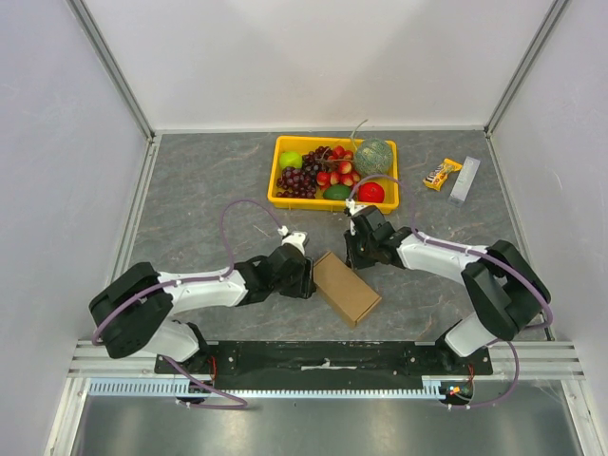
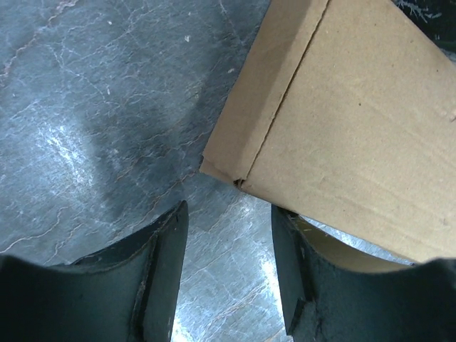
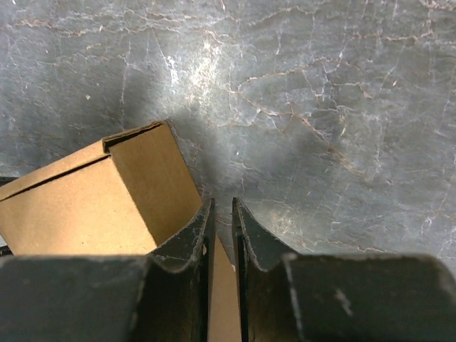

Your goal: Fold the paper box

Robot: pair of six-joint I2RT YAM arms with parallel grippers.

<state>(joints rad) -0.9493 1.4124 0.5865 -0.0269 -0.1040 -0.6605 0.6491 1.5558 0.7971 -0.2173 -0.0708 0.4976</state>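
The left gripper's (image 2: 228,285) black fingers (image 2: 160,278) fill the foreground of its wrist view. They stand apart with bare floor between them, and a corner of the paper box (image 2: 356,121) lies just ahead, its edge reaching over the right-hand finger. In the right wrist view the right gripper (image 3: 222,214) is nearly closed, with the box's brown cardboard side showing behind the narrow slit. The box's closed end is just to the left of the fingers. From above, the folded box (image 1: 347,288) lies slantwise on the grey marbled tabletop (image 1: 209,190) between the two grippers, near the black base rail (image 1: 323,361), with white walls on three sides. Behind it, well apart, is a yellow tray (image 1: 274,180) of fruit. A snack bar (image 1: 442,174) and a pale bar (image 1: 465,180) lie to the tray's right. Nothing lies between the grippers and the box.
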